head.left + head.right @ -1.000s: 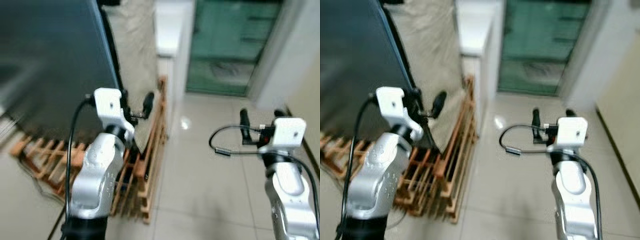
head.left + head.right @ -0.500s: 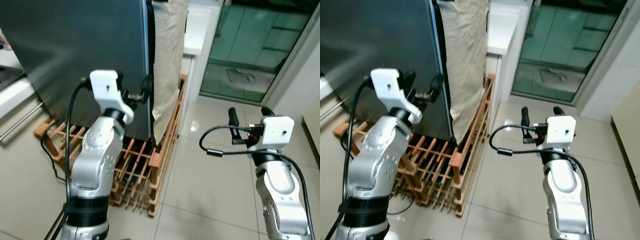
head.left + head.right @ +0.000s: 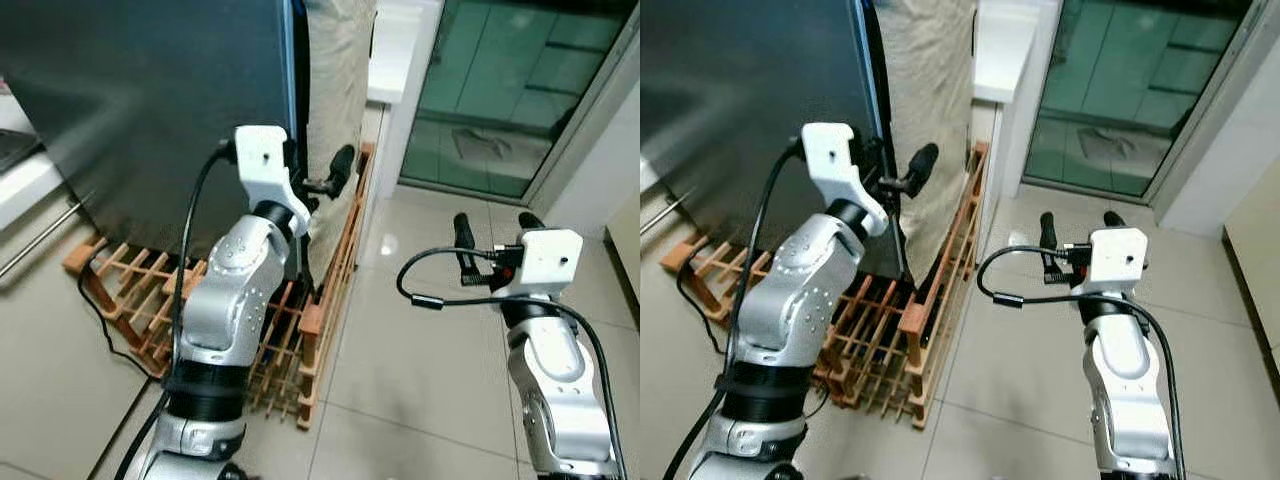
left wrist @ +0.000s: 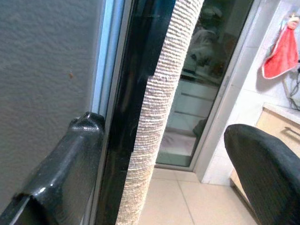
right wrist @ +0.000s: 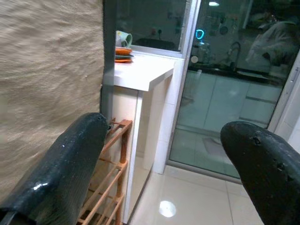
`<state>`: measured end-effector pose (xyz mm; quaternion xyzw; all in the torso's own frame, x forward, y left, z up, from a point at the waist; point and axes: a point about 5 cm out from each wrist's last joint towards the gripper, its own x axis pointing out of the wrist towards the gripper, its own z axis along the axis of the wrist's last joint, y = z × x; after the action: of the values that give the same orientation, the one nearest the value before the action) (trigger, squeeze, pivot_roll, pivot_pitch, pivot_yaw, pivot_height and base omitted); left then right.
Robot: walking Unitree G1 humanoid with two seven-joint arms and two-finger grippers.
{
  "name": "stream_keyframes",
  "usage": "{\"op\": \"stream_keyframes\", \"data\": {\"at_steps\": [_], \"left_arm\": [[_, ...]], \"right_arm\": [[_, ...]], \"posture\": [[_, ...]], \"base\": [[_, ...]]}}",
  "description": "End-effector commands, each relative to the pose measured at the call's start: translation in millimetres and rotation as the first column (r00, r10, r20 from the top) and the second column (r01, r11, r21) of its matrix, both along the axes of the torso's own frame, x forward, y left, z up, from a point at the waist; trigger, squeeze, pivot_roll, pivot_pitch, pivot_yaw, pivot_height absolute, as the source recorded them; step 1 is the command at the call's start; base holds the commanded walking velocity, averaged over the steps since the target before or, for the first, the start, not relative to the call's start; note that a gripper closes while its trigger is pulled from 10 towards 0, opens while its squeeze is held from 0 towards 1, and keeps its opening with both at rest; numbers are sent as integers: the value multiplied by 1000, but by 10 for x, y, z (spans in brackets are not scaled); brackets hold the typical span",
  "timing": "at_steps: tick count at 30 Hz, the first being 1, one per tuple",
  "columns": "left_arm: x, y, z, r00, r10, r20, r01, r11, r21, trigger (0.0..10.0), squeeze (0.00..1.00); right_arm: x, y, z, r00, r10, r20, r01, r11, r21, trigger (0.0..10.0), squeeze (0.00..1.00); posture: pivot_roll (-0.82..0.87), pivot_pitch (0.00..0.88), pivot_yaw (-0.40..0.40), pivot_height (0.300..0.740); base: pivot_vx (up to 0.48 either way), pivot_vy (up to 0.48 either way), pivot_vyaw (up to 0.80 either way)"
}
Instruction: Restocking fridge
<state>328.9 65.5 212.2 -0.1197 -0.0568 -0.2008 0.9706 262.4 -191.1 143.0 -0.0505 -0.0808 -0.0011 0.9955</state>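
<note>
The fridge [image 3: 140, 100] is a tall dark grey box at the left, door closed. A beige woven cloth [image 3: 335, 80] hangs just beyond its right edge. My left gripper [image 3: 320, 178] is raised at that edge and open. In the left wrist view its fingers [image 4: 70, 164] straddle the fridge's black edge strip [image 4: 126, 93] and the cloth [image 4: 159, 117]. My right gripper [image 3: 495, 228] hangs open and empty over the tiled floor to the right. In its wrist view it [image 5: 164, 126] faces the cloth and a white counter.
A wooden slatted rack [image 3: 300, 330] lies on the floor under and beside the fridge, with a black cable [image 3: 100, 310] trailing at its left. A white counter [image 3: 395, 50] holding orange plates [image 5: 123, 50] stands behind, next to a glass sliding door [image 3: 490, 90]. Tiled floor [image 3: 400, 340] spreads to the right.
The view turned left and steadied after the blur. My left arm has swung right, bringing its gripper from the fridge's face to the right edge by the cloth. The right arm barely moved.
</note>
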Motion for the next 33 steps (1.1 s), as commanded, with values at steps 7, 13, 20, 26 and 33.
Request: {"op": "stream_keyframes", "data": {"at_steps": [7, 13, 20, 26, 33], "left_arm": [[170, -329, -59, 996, -60, -60, 62, 997, 46, 10000, 0], [202, -620, -66, 963, -263, -56, 261, 965, -30, 10000, 0], [168, -892, -29, 900, -433, -42, 422, 892, -162, 10000, 0], [89, -1149, 111, 855, -517, 29, 509, 829, -234, 10000, 0], [-98, -1295, 218, 755, -645, 121, 652, 717, -247, 10000, 0]], "right_arm": [[47, -22, -24, 1000, 9, -16, -9, 1000, 8, 10000, 0], [64, 110, -225, 974, 167, -153, -164, 986, 33, 10000, 0], [69, 100, -269, 971, 170, -168, -164, 985, 49, 10000, 0], [78, 107, -279, 968, 179, -176, -171, 984, 55, 10000, 0], [60, 106, -306, 966, 180, -184, -172, 983, 58, 10000, 0]], "posture": [[-134, 0, 29, 740], [-134, 0, 27, 740], [-134, 0, 27, 740], [-152, 0, 29, 740], [-150, 0, 33, 740]], "base": [[0, 0, 0], [0, 0, 0], [0, 0, 0], [0, 0, 0], [0, 0, 0]]}}
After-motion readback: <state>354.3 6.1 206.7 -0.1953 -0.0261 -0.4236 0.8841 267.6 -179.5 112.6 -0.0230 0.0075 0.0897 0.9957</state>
